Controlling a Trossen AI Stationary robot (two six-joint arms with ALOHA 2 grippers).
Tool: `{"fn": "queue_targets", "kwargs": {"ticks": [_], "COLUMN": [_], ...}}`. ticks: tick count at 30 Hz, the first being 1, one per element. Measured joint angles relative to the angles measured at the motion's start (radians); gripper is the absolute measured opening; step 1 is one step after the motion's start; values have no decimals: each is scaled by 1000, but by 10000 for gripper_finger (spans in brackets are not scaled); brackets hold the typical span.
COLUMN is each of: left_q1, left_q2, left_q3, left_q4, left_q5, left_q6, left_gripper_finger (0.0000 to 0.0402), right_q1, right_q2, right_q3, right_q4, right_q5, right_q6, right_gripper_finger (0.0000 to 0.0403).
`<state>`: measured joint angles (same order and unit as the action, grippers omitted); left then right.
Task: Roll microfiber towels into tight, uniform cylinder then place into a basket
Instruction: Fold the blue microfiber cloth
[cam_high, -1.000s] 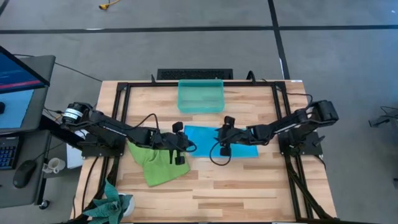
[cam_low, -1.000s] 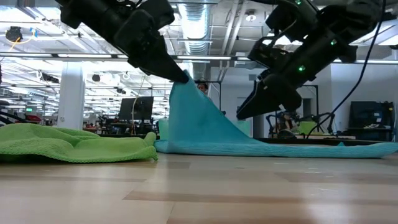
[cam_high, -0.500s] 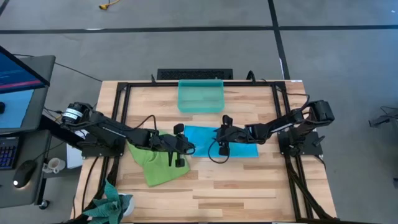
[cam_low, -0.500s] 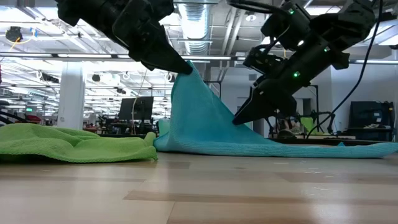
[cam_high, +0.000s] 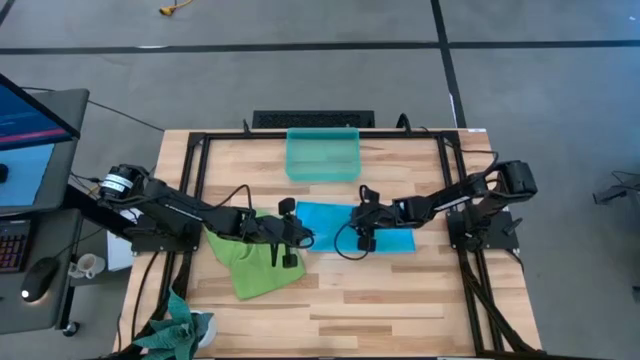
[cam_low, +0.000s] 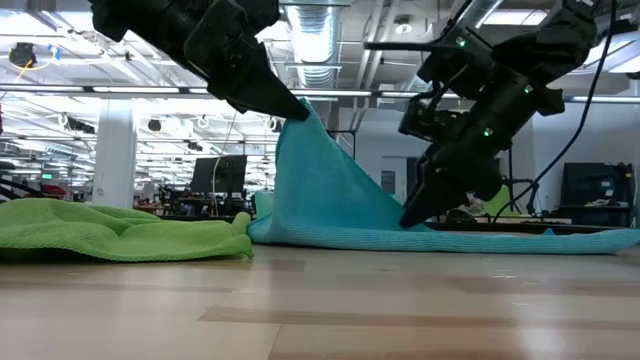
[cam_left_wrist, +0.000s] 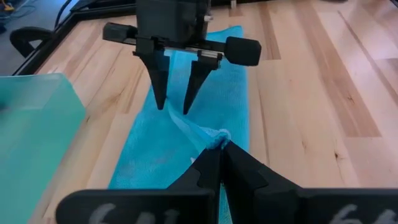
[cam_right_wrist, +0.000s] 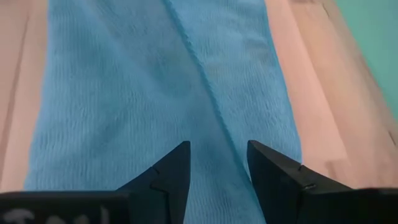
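High view showed us the sky-blue microfiber towel (cam_high: 345, 226) lying flat at mid-table, just near of the translucent teal basket (cam_high: 323, 154), which held nothing we could see. We had the left gripper (cam_low: 296, 109) pinched shut on the towel's left end, lifting it into a tent off the wood (cam_high: 400, 310), presumably to start the first fold of a roll. Our right gripper (cam_low: 412, 218) stood over the flat middle of the same cloth with its two fingers (cam_left_wrist: 159, 84) parted, tips down close to or on the fabric and gripping nothing, a placing we judged was meant to pin the cloth while the other end was drawn over. Beside the blue one, the lime-green towel (cam_high: 258, 265) lay crumpled at the left, under the left arm, not yet rolled. At the near-left corner of the table sat a potted plant with dark teal leaves. Neither towel had reached the basket.
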<state>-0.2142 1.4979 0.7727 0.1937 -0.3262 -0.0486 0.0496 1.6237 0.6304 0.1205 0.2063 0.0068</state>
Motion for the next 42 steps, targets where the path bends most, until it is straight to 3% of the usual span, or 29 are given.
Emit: {"fn": "queue_targets", "kwargs": {"ticks": [12, 19, 24, 42], "left_q1": [-36, -79, -106, -114], "left_q2": [-22, -68, -79, -87], "left_q3": [0, 0, 0, 0], "left_q4": [0, -1, -2, -4], "left_q5": [-200, -211, -273, -292], "left_q6": [3, 3, 9, 22], "left_gripper_finger": [1, 1, 1, 1], "right_q1": [3, 3, 2, 4], "right_q2": [-8, -8, -8, -8], "right_q3": [92, 114, 115, 197], "right_q4": [-268, -336, -398, -671], "right_q5": [-9, -45, -49, -49], "right_q6": [77, 114, 153, 292], "right_gripper_finger": [152, 131, 120, 118]}}
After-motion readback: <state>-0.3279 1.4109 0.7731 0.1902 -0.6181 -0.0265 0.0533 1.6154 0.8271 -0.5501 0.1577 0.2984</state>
